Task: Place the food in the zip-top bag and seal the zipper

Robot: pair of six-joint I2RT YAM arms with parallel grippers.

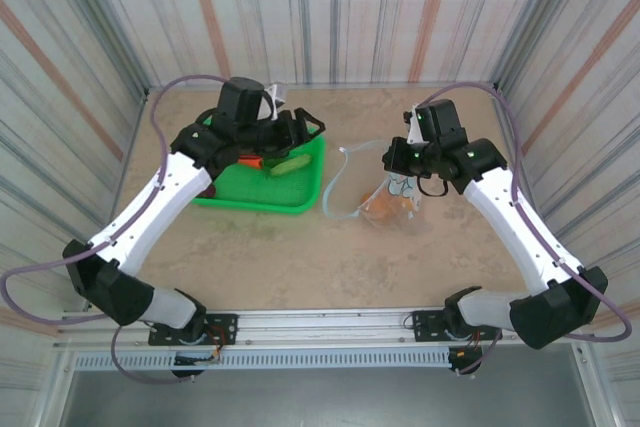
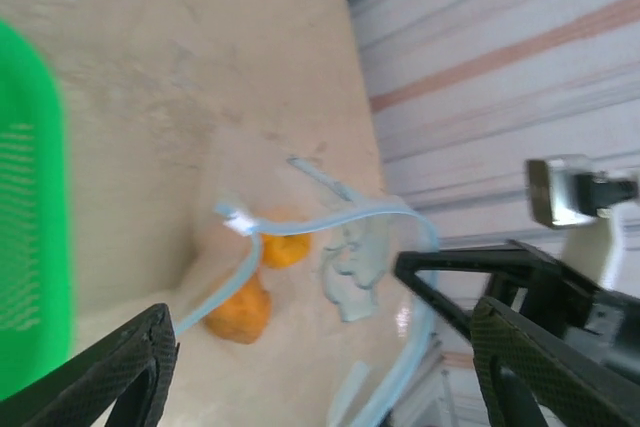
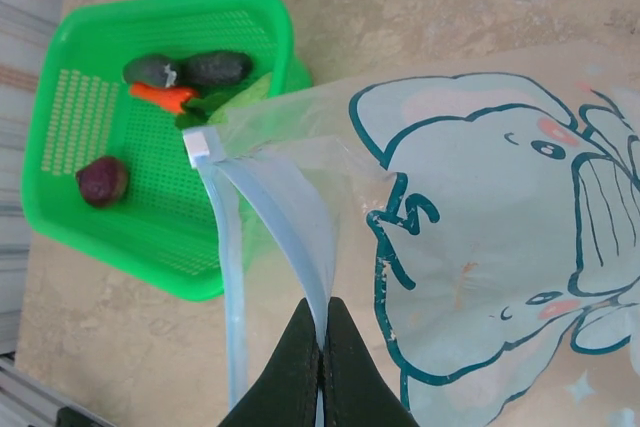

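The clear zip-top bag (image 1: 385,202) lies on the table right of the green basket, its elephant print (image 3: 500,247) facing up and its mouth gaping toward the basket. My right gripper (image 3: 322,342) is shut on the upper strip of the zipper (image 3: 290,237) and holds it lifted. Two orange pieces (image 2: 240,312) of the food sit inside the bag. More food lies in the basket: carrot (image 3: 165,95), cucumber (image 3: 228,97), dark eggplant (image 3: 215,67) and a dark red round piece (image 3: 102,179). My left gripper (image 2: 320,367) hovers by the basket's right edge, open and empty, facing the bag's mouth.
The green mesh basket (image 1: 255,205) stands left of centre on the table. Striped walls close in the table on the left, back and right. Bare tabletop lies in front of the bag and the basket.
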